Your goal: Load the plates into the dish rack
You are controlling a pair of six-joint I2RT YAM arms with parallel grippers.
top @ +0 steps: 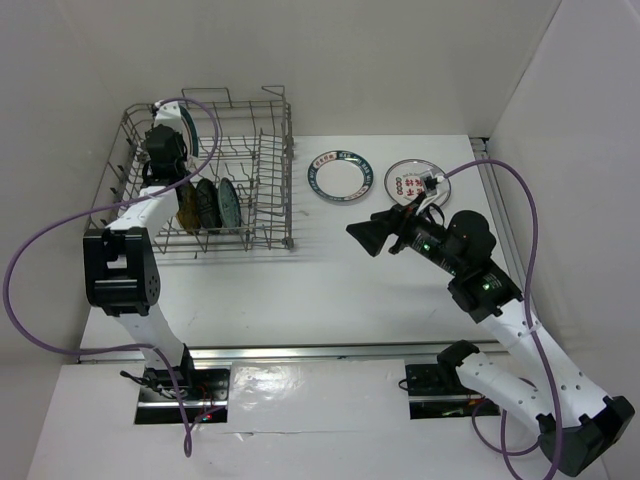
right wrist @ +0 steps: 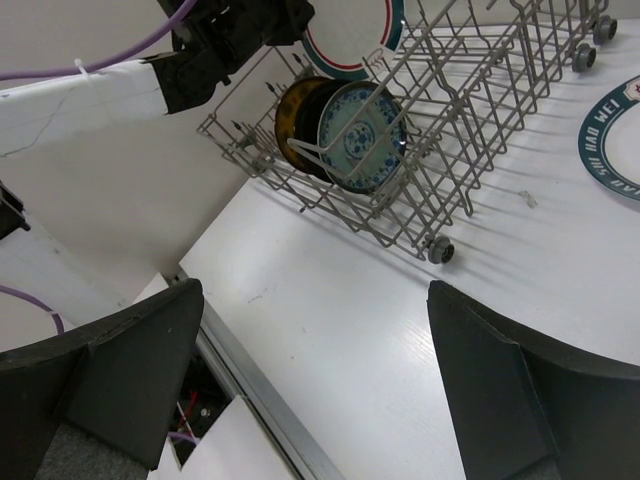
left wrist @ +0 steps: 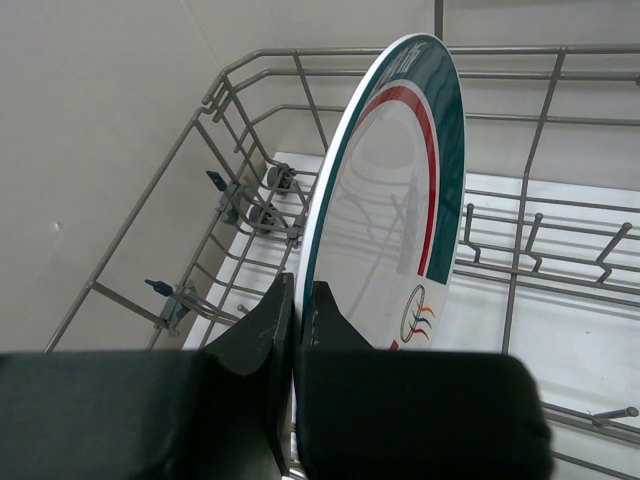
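Left side: the dish rack point(top: 285, 170) stands on the left part of the table point(top: 330, 290). The left arm reaches into the rack's far end. The left tool point(left wrist: 300, 300) is clenched on the lower edge of a white plate with a dark green rim point(left wrist: 400, 200), one finger on each face. This plate also has a red inner band and a small coloured emblem. It is held on edge, leaning slightly, within the wire walls near the rack's far left corner. Whether its bottom edge sits between tines cannot be told, because the tool hides it.

Nearer the arm bases, three plates stand on edge in a close row among the rack's tines: a yellow plate point(right wrist: 290, 115), a black plate point(right wrist: 312, 100) and a pale teal patterned plate point(right wrist: 365, 135). The teal one is on the side facing the centre of the table.

Centre: a white plate with dark green lettering on its rim point(top: 338, 177) lies flat on the table, just right of the rack and apart from it.

Right side: a white plate with red marks point(top: 405, 178) lies flat beside the lettered plate. The right arm's wrist and cable cross over its right edge. The right tool point(top: 372, 235) is released, jaws spread wide and holding nothing. It hangs above bare table, nearer the bases than the two flat plates.
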